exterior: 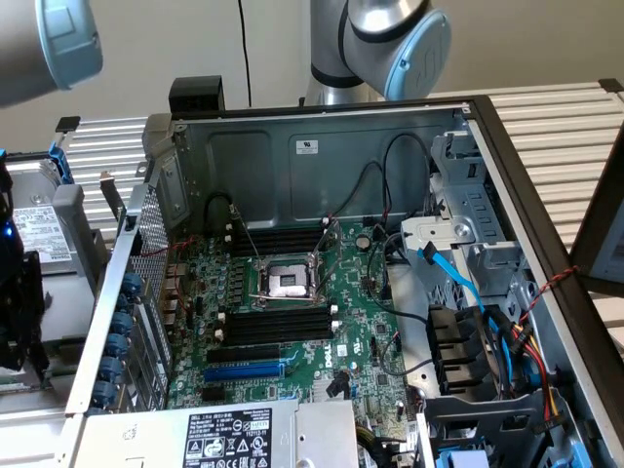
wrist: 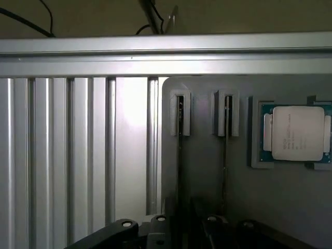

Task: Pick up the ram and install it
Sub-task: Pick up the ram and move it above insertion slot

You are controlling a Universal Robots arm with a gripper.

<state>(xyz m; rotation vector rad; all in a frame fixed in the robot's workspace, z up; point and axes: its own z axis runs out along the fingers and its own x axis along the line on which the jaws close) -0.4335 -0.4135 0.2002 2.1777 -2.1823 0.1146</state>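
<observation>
Where the end effector (wrist: 184, 231) hovers, the ram (wrist: 179, 132) stands edge-on; processor (wrist: 297, 134) nearby.

Exterior view: open PC case (exterior: 292, 175) sits on table (exterior: 556, 127), motherboard (exterior: 366, 331) flat inside w/ CPU socket (exterior: 290, 283) mid-board btwn memory slots (exterior: 278, 322) front & back. Power supply (exterior: 234, 434) at near edge, drive cage (exterior: 478, 205) & cables (exterior: 507, 341) at the exterior view's right. Wrist view: tray (wrist: 207, 171) on the table, two holders (wrist: 180, 111) side by side on it, ram (wrist: 179, 155) on edge in each, processor chip (wrist: 296, 134) beside them.

robotics lab bench: opened pc case (exterior: 322, 156) with bare motherboard (exterior: 292, 331) on aluminium profile table (exterior: 561, 127), robot arm (exterior: 375, 29) far side.
</observation>
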